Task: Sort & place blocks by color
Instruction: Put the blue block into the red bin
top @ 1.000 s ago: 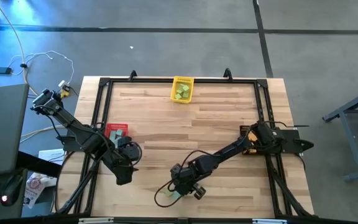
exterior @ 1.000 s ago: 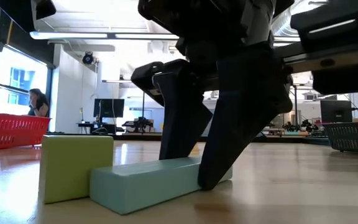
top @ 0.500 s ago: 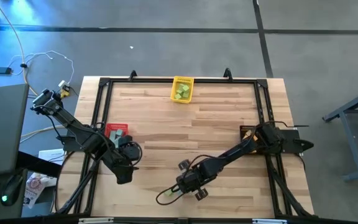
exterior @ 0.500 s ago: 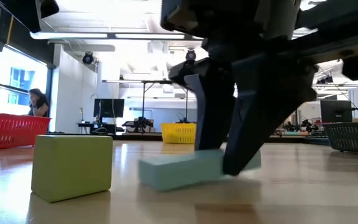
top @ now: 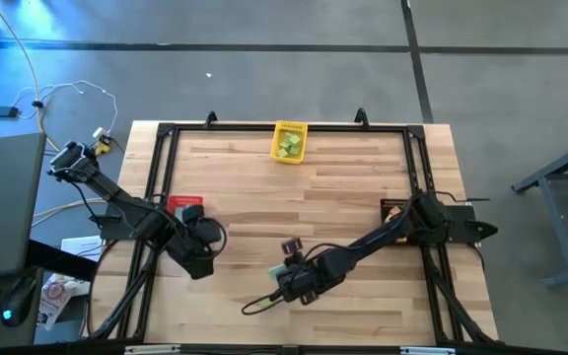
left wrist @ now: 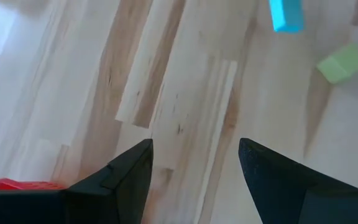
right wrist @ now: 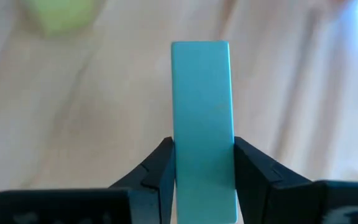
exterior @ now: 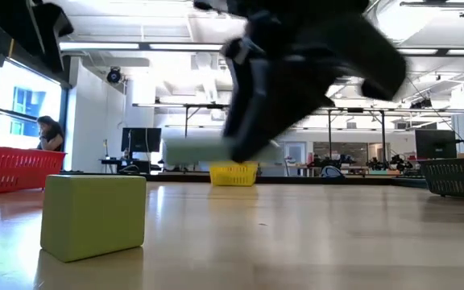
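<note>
Pale plank table (top: 343, 187), smooth wood grain, framed by black rails. Right gripper (right wrist: 202, 163) clamped on one teal bar (right wrist: 202, 118), a matte oblong, lifted clear of the near-centre boards. One light green block (exterior: 93, 216), a round-edged cube, rested flat just nearer and left of it. Left gripper (left wrist: 194, 165) hung at near left, fingers spread, nothing between. Three meshed bins: yellow (top: 289, 140) at far centre holding green blocks, red (top: 178, 204) at left, black (exterior: 457, 174) at right.

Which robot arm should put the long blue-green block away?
The left arm, probably, after the right hands it over. The right arm's fingers already clamp the long teal block, lifted off the wooden table. The left gripper is open and empty beside the red bin.
</note>
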